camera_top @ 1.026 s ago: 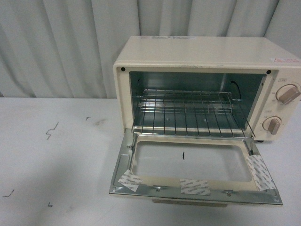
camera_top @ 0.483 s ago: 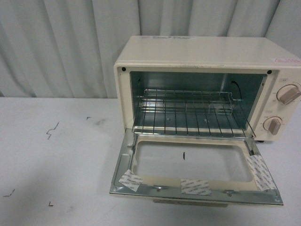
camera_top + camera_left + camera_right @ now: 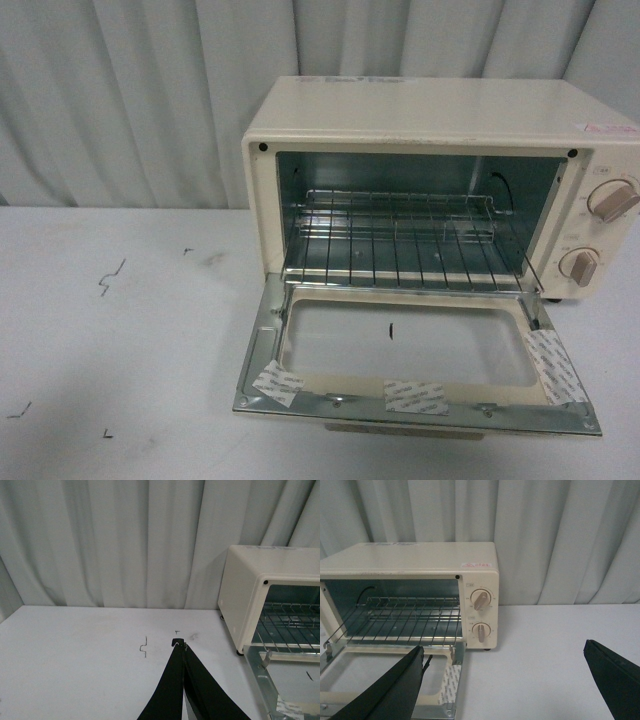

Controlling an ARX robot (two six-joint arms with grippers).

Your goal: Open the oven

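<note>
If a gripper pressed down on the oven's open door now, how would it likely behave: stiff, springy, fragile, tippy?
The door lies folded down nearly flat off the oven, so downward pressure might lever the small box forward. Its pane is glass in a thin metal frame, probably stiff but fragile. The wire rack would likely rattle or slide.

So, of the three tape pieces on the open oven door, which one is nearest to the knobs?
The tape piece at the door's corner on the knob side, running diagonally below the lower knob. The other two sit at the middle and far corner.
</note>
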